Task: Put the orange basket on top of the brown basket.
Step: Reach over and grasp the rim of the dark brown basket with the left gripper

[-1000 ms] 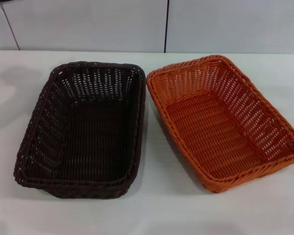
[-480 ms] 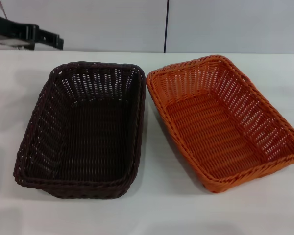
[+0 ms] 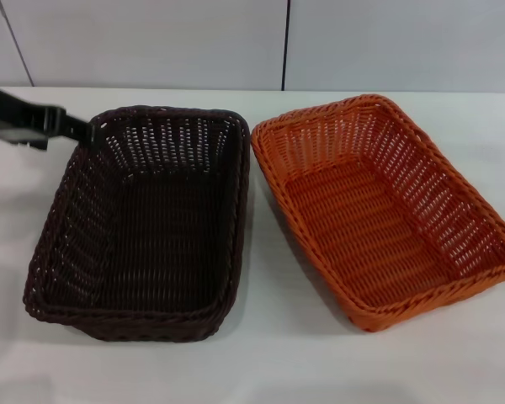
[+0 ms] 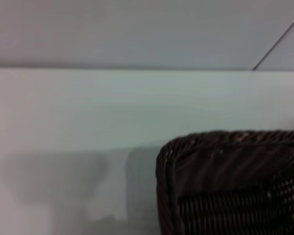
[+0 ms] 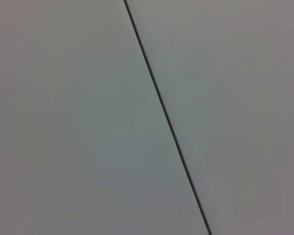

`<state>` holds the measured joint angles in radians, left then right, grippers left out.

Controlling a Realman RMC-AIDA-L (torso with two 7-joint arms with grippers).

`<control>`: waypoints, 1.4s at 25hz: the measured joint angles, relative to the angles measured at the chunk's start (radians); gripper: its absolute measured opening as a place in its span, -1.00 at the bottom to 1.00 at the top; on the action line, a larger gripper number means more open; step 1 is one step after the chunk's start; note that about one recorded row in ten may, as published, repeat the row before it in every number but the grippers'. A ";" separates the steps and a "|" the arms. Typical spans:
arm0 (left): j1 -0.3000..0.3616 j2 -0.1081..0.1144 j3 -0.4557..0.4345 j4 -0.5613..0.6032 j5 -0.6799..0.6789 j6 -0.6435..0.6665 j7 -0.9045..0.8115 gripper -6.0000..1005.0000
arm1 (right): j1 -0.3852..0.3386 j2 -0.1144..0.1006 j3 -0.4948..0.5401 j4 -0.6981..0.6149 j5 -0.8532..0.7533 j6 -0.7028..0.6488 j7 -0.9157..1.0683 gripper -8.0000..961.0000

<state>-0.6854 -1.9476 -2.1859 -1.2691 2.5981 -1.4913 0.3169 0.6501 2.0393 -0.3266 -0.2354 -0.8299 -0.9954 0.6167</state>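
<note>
The brown basket (image 3: 151,227) sits on the white table on the left, empty. The orange basket (image 3: 379,210) sits beside it on the right, empty, slightly angled, with a narrow gap between their rims. My left gripper (image 3: 77,129) reaches in from the left edge of the head view, with its tip at the brown basket's far left corner. The left wrist view shows that corner of the brown basket (image 4: 235,186) close by. My right gripper is out of view.
The white table (image 3: 269,362) runs under both baskets, and a grey panelled wall (image 3: 151,42) with a dark vertical seam stands behind it. The right wrist view shows only that wall's seam (image 5: 161,112).
My left gripper has come into view from the upper left and moved down toward the brown basket's far left corner. Neither basket has moved.
</note>
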 joint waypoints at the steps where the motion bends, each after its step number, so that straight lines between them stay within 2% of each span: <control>1: 0.013 -0.014 0.000 0.004 0.018 -0.003 0.000 0.63 | 0.003 0.000 0.000 0.000 0.000 -0.002 0.000 0.52; 8: 0.053 -0.036 0.000 0.007 0.035 -0.005 -0.003 0.59 | 0.019 -0.004 -0.002 0.003 0.000 -0.001 0.000 0.52; 12: 0.057 -0.038 0.000 0.007 0.036 -0.005 -0.003 0.56 | 0.026 -0.005 -0.008 0.007 0.000 0.003 0.000 0.52; 18: 0.078 -0.059 0.002 0.043 0.037 0.012 0.020 0.53 | 0.037 -0.007 -0.011 0.018 -0.006 0.002 0.000 0.52; 22: 0.078 -0.060 0.003 0.063 0.037 0.020 0.028 0.51 | 0.039 -0.007 -0.012 0.018 -0.007 0.002 0.000 0.52; 24: 0.065 -0.061 0.010 0.115 0.038 0.033 0.037 0.49 | 0.039 -0.007 -0.012 0.018 -0.007 0.003 0.000 0.52; 35: 0.066 -0.065 0.009 0.099 0.039 0.040 0.039 0.43 | 0.025 -0.003 -0.012 0.018 -0.004 0.006 0.000 0.52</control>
<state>-0.6198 -2.0128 -2.1772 -1.1698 2.6370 -1.4517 0.3557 0.6750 2.0368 -0.3391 -0.2175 -0.8336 -0.9898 0.6166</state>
